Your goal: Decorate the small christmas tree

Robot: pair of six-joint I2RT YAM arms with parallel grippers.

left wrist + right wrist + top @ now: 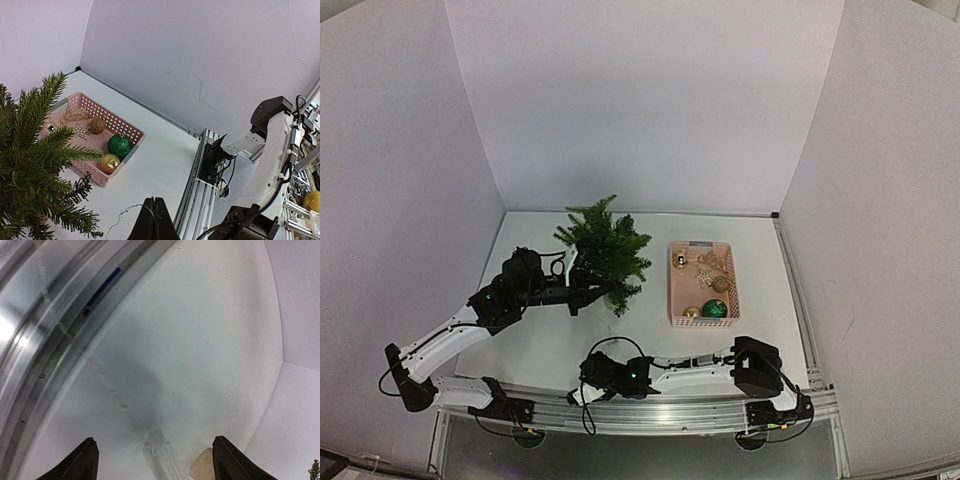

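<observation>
Black fingertips of the right gripper stand wide apart at the bottom of its wrist view, released and grasping nothing. Between them a small clear plastic piece and a pale rounded shape, cut off by the frame, lie on the white table. A ribbed aluminium rail runs off to their upper left. From above, this gripper lies low along the near edge, well apart from the small christmas tree of dark green bushy needles

The left gripper is clenched, its two dark fingers meeting at a thin seam. A thin wire curls over the table just to its left and reaches the fingertips; whether it is pinched cannot be told. The small christmas tree fills the space to this gripper's left, and from above the left gripper sits at its lower branches. Ahead of the fingers, just beside the tree, a pink perforated plastic basket holds a green glitter ball, a shiny gold ball, a brown twine ball and a pale wooden star
</observation>
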